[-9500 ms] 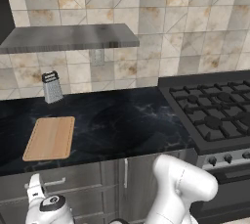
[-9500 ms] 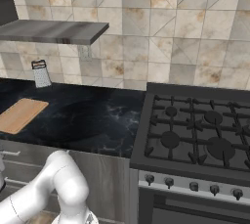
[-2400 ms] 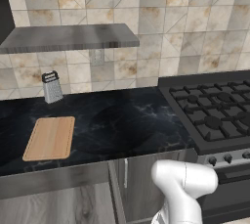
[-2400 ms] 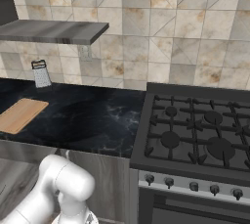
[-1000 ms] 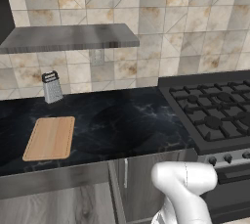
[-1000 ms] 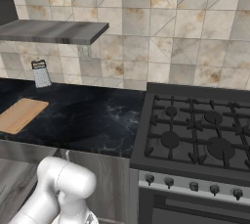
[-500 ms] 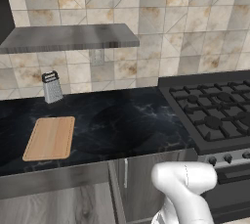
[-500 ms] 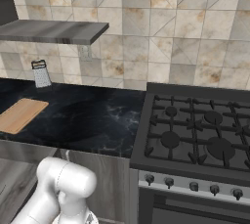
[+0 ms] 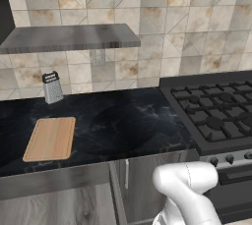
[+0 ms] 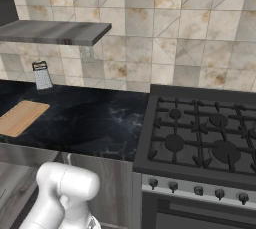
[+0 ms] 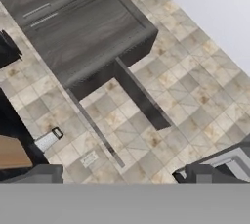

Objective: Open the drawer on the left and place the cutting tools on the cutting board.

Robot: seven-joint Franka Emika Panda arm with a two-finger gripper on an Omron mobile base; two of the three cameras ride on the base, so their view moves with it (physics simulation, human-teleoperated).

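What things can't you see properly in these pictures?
- The drawer, left base view: its inside is cut off by the bottom edge, so any tools in it are hidden.
- Box grater, left base view: too small to make out its holes.
- Cutting board, right base view: its left end is cut by the edge.

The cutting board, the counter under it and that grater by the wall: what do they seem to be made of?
Cutting board: apparently wood, matte light tan with faint grain lines. Counter: looks like polished black stone, with white veins. Grater: likely metal, grey and perforated, dark handle on top.
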